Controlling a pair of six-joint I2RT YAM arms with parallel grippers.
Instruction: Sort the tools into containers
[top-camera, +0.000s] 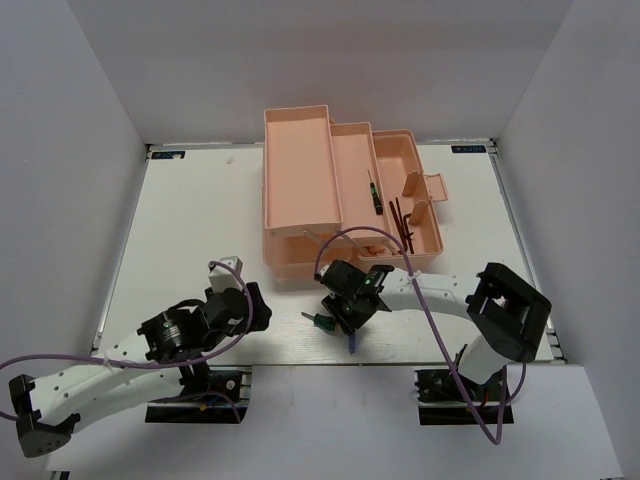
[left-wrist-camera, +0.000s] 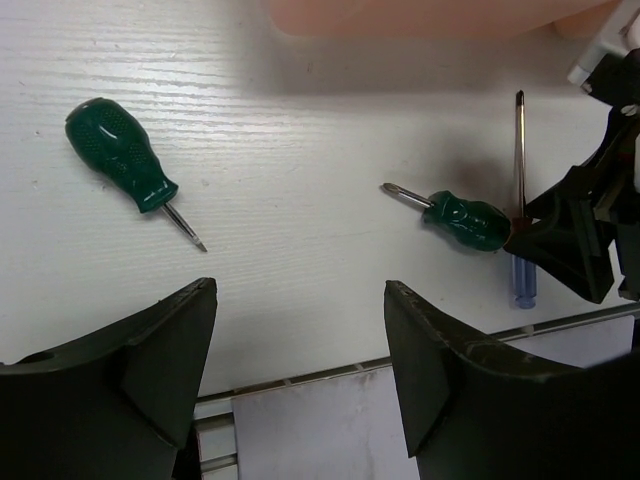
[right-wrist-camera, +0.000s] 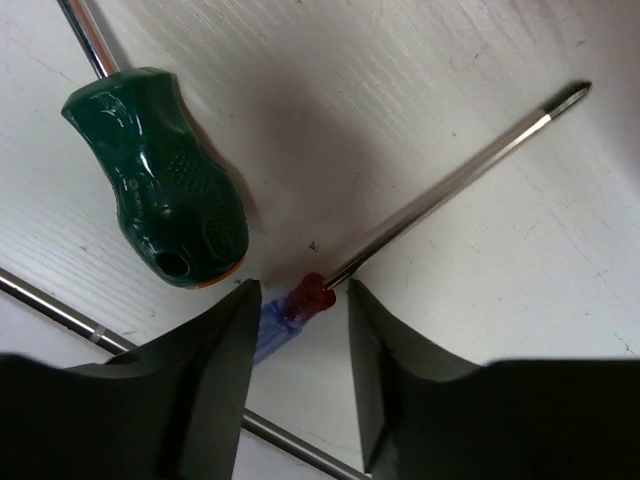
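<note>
The peach-pink toolbox stands open at the back, its trays fanned out. A thin black-and-green screwdriver lies in a middle tray and black hex keys lie in the right tray. My right gripper is closing and low over the table, its fingers on either side of the slim blue-handled screwdriver at its red collar. One stubby green screwdriver lies just beside it. My left gripper is open and empty near the front edge. A second stubby green screwdriver lies ahead of it to the left.
The table's front edge with a metal rail runs right under the left gripper. The toolbox's front wall is close behind the loose tools. The right gripper shows at the right of the left wrist view.
</note>
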